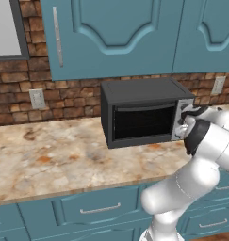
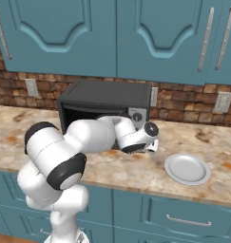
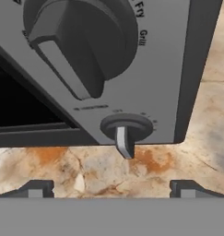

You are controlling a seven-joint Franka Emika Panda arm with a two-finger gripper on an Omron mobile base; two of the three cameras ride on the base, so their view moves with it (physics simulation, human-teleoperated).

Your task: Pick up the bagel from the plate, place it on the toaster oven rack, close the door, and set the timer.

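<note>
Table (image 1: 54, 155): marbled tan top over teal drawers, brick wall and teal cabinets behind.

Toaster oven (image 1: 139, 92): black box standing on the table against the wall. The door (image 1: 143, 121) is up and flush with the front, dark glass, nothing readable through it. Rack not visible behind the glass.

Arm: reaches across the oven's front from the base, wrist level with the silver control panel (image 3: 178, 69) at the oven's right end.

Plate (image 2: 187, 168): pale round dish on the table, well to the right of the oven, bare. The bagel is not on it; my guess is it sits inside behind the shut door, though the glass hides it.

Pincer (image 3: 111, 188): jaws wide apart, nothing between them, both dark tips low in the hand view with bare table between. Aimed at the panel, close to it but apart from it.

Knobs, hand view: a large dark knob (image 3: 79, 39) fills the upper left; a smaller knob (image 3: 126, 130) sits near the panel's lower edge, its pale pointer aimed toward the camera's bottom. Lettering too blurred to say which one is the timer.

Step in hand, as I judge it: loading and door done, timer setting left.

Next move calls for: centring the open jaws on the chosen knob's ridge, advancing until the tips flank it, closing, then rotating the wrist without slipping off
</note>
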